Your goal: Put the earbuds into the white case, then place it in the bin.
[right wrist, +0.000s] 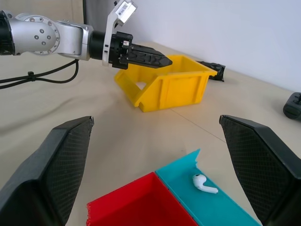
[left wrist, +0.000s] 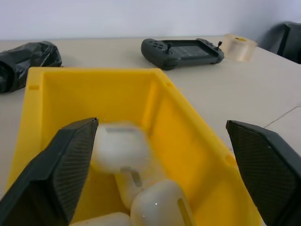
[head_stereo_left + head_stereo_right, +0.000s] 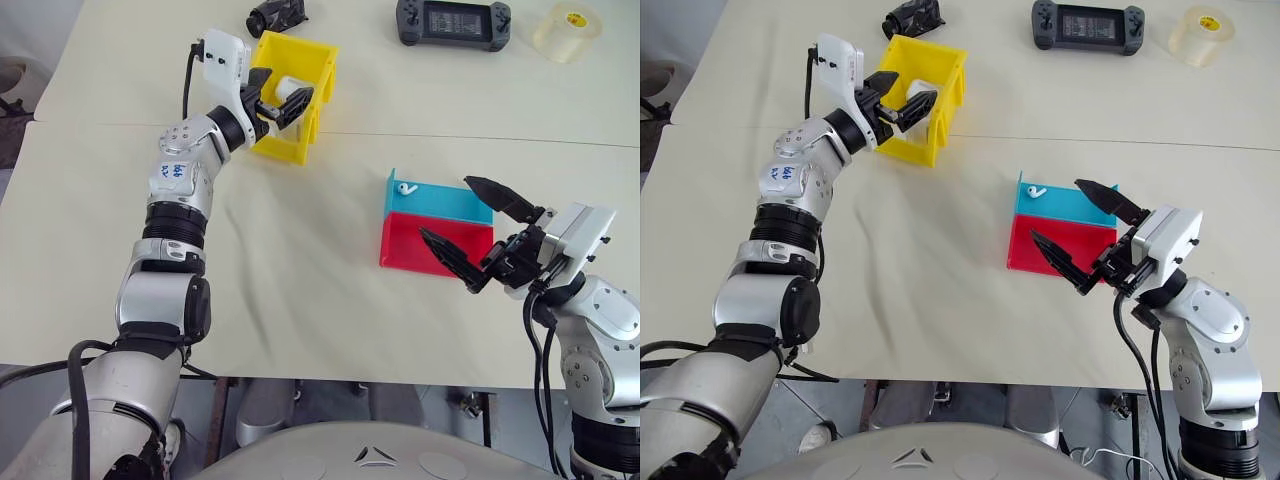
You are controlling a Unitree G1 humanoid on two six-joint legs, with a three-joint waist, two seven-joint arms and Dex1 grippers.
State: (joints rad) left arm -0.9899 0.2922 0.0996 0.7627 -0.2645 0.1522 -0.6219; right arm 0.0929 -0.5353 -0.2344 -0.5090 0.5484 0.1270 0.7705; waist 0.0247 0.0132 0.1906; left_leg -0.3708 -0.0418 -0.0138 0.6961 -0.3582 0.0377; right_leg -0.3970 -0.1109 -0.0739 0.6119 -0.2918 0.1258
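1. While the left gripper [image 3: 282, 103] hangs over the bin [image 3: 325, 70], I read its fingers as spread wide. A white case [image 2: 120, 146] sits between them, down inside the yellow walls.
2. The case lies just beside 1 finger [image 2: 70, 165]. I cannot tell whether it touches that pad or rests on the bin floor.
3. The wrist view shows several separate white cases piled in the bin, and they look closed to me (not certain).
4. 1 earbud [image 3: 405, 187] lies in the blue tray [image 3: 450, 205], beside the red tray [image 3: 410, 240] and well apart from the bin. By my judgement the loading step is not complete.
5. The right gripper [image 3: 444, 206] hovers at the right side of those trays, fingers wide apart and holding nothing.
6. Handling, as I judge it: the case is light, rigid and glossy, so it is slippery. I would pinch across its 2 flat faces below the hinge, never on the lid, which would swing.
7. The earbud is tiny, slick and nearly weightless, and a hard squeeze could flick it away. I would take the bulb end where it is thickest, closing gently with the pads low to the tray floor.
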